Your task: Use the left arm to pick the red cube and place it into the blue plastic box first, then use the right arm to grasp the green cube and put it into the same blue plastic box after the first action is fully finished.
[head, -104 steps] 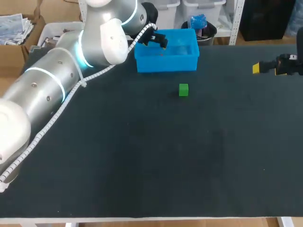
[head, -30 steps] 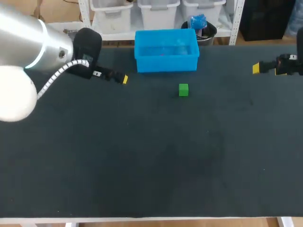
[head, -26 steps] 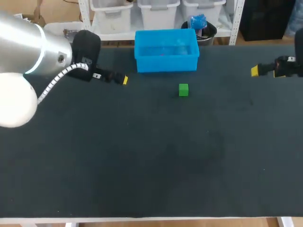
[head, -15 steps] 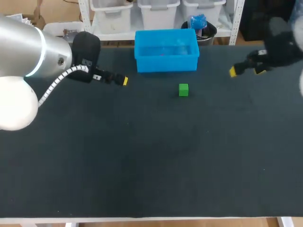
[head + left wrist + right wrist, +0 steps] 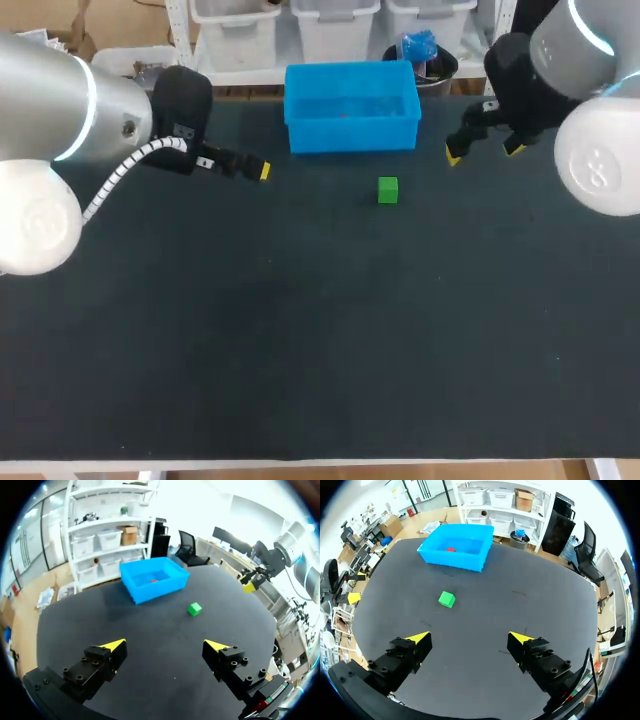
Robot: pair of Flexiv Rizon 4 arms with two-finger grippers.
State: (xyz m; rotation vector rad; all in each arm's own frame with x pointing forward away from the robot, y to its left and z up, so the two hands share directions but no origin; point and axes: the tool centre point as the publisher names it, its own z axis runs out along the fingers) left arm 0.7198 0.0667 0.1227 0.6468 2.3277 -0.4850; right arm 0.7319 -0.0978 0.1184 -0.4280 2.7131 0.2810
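The red cube (image 5: 451,549) lies inside the blue plastic box (image 5: 351,134) at the table's far edge; it also shows in the box (image 5: 153,581) ahead of my left gripper. The green cube (image 5: 388,190) rests on the dark table in front of the box. My left gripper (image 5: 166,646) stands open and empty, well to the left of the box (image 5: 262,171). My right gripper (image 5: 482,150) hangs open and empty to the right of the box and the green cube (image 5: 447,599), which sits ahead of its fingers (image 5: 418,638).
The dark table (image 5: 320,340) stretches wide toward the near edge. My left arm (image 5: 60,110) comes in over the far left corner, and my right arm (image 5: 590,90) over the far right corner.
My right gripper has swung in from the far right edge toward the box and the green cube. The left gripper has moved up and away to the left of the box.
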